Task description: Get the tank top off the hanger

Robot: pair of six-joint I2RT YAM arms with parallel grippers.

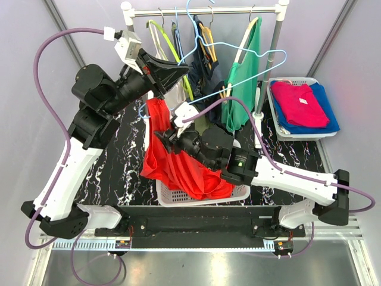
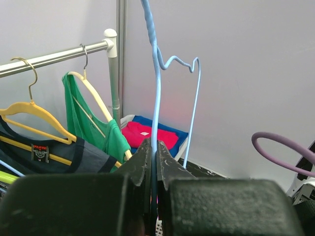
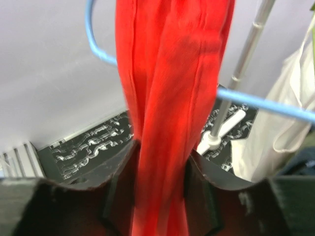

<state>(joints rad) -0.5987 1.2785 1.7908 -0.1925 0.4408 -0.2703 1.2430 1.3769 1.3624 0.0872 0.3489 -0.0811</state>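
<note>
We hold the blue hanger (image 2: 156, 98) by its wire, left gripper (image 2: 153, 147) pressed tight on it as an anchor. Red tank top (image 3: 167, 88) hangs from it, draping into the basket (image 1: 241, 192). Right gripper (image 3: 161, 152) is closing on the bunched cloth, likely placed to pull it free.

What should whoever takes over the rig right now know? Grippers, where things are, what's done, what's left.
Left gripper: shut on the wire of the blue hanger, holding it up.
Right gripper: closing on the bunched red tank top, with fabric between its fingers.
The tank top is draped over the hanger, and its lower end lies in the white basket.
Done: the left grip is in place.
Left: the tank top is not off the hanger yet. Probably pull it down and clear with the right arm while the left holds the hanger steady.
</note>
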